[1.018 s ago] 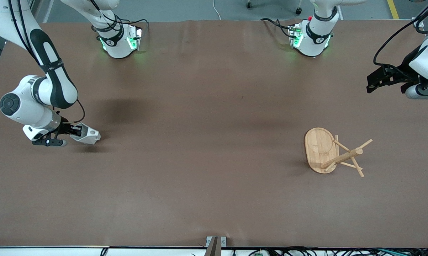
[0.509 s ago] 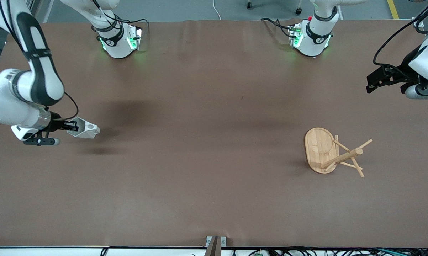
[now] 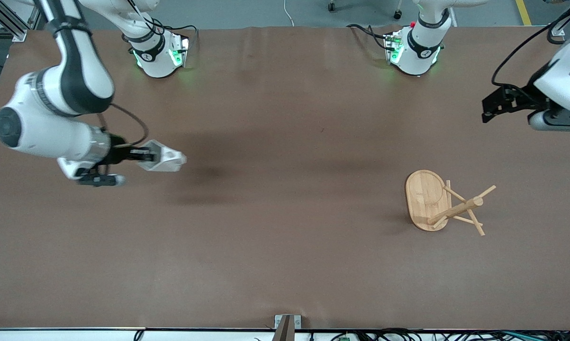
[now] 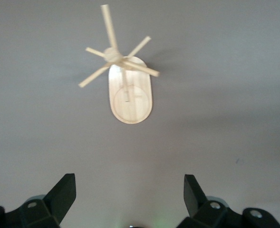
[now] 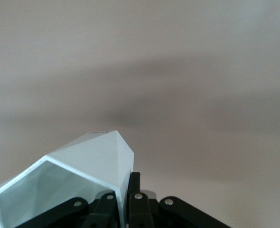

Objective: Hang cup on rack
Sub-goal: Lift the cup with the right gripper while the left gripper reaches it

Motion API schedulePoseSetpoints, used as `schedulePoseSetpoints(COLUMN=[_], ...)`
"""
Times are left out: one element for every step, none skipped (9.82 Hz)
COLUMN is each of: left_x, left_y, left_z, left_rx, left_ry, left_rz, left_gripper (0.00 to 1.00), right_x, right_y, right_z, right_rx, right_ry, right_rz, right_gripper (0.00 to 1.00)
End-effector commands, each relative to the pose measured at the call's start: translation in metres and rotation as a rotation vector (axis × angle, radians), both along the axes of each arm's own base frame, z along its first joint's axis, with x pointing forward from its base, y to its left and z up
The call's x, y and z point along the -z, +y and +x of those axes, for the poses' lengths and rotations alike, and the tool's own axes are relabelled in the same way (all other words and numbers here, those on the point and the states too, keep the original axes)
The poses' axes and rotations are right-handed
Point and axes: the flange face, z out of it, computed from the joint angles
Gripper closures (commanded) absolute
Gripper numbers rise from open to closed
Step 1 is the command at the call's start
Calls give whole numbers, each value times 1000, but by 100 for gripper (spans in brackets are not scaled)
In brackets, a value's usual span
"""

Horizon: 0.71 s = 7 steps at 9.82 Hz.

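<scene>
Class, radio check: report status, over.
Right gripper shut on cup, airborne over table. Left gripper open, starting to move. Rack upright, nothing between.

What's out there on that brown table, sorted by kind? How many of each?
White cup, held up in the right gripper: 1
Bamboo rack, standing on the table: 1
Robot arms with grippers, counting the open left gripper: 2
Total: 4

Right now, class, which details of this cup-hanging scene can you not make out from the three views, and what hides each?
- Cup handle tab: the right gripper covers it in the front view; the cup wall hides it in the right wrist view.
- Cup mouth: cut off by the right wrist view's edge.
- Left gripper fingertips: too dark in the front view.
</scene>
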Motion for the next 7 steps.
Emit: schedulePoseSetpoints(left_x=[17, 23, 20, 21, 21, 30, 38], left_y=[-87, -112, -146, -176, -218, -250, -278], left_z=[-14, -18, -29, -35, -51, -61, -70], left_rx=[157, 195, 300, 395, 471, 524, 573], left_ry=[44, 75, 54, 21, 9, 2, -11], left_rz=[-45, -124, -178, -210, -268, -294, -316], left_gripper=[0, 0, 0, 0, 0, 0, 0], right_x=[-10, -12, -17, -21, -23, -23, -20], right_y=[40, 60, 87, 107, 116, 124, 132], right_z=[-9, -14, -21, -27, -29, -33, -38], right_rx=[61, 65, 71, 76, 72, 72, 85], right_ry=[37, 49, 59, 59, 59, 70, 85], right_rz=[192, 267, 347, 418, 477, 539, 599], right_gripper=[99, 99, 99, 100, 100, 100, 100])
